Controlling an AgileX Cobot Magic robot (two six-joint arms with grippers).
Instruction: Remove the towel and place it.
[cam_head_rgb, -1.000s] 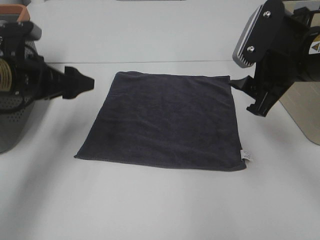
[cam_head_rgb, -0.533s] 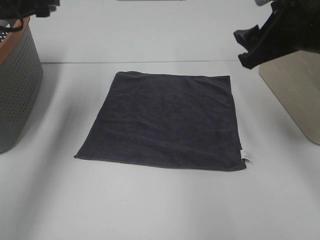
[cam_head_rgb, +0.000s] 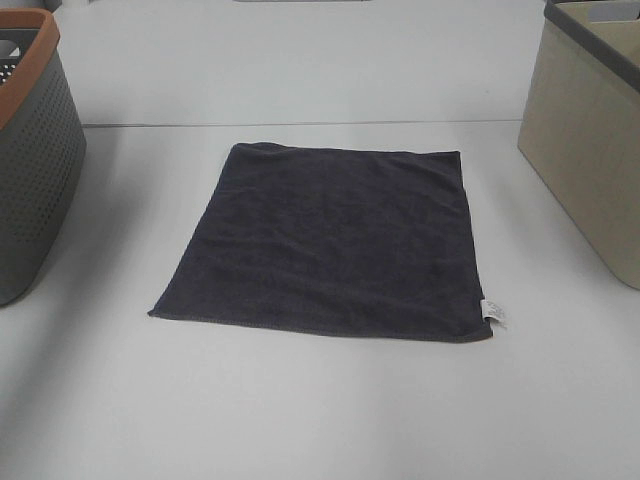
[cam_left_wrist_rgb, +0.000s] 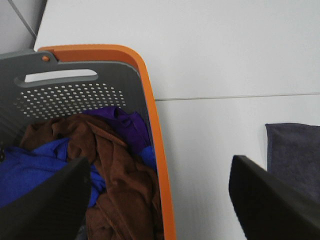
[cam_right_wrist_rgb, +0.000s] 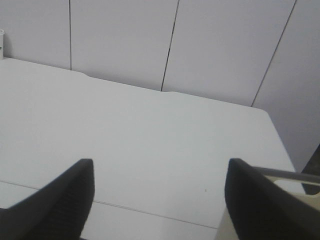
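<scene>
The towel (cam_head_rgb: 330, 240) lies flat and spread out on the white table, dark charcoal with a small white tag (cam_head_rgb: 492, 312) at its near right corner. One of its corners (cam_left_wrist_rgb: 295, 155) shows in the left wrist view. Neither arm appears in the exterior high view. My left gripper (cam_left_wrist_rgb: 160, 210) is open above the edge of the grey basket, its fingers (cam_left_wrist_rgb: 55, 200) wide apart with nothing between them. My right gripper (cam_right_wrist_rgb: 157, 210) is also open and empty, facing the far table and wall, away from the towel.
A grey perforated basket with an orange rim (cam_head_rgb: 30, 150) stands at the left; it holds brown, blue and purple cloths (cam_left_wrist_rgb: 100, 160). A beige basket (cam_head_rgb: 590, 130) stands at the right, its rim (cam_right_wrist_rgb: 285, 175) beside the right fingers.
Both arms have pulled up and away from the towel's far corners and left the exterior high view. The towel has not moved.
</scene>
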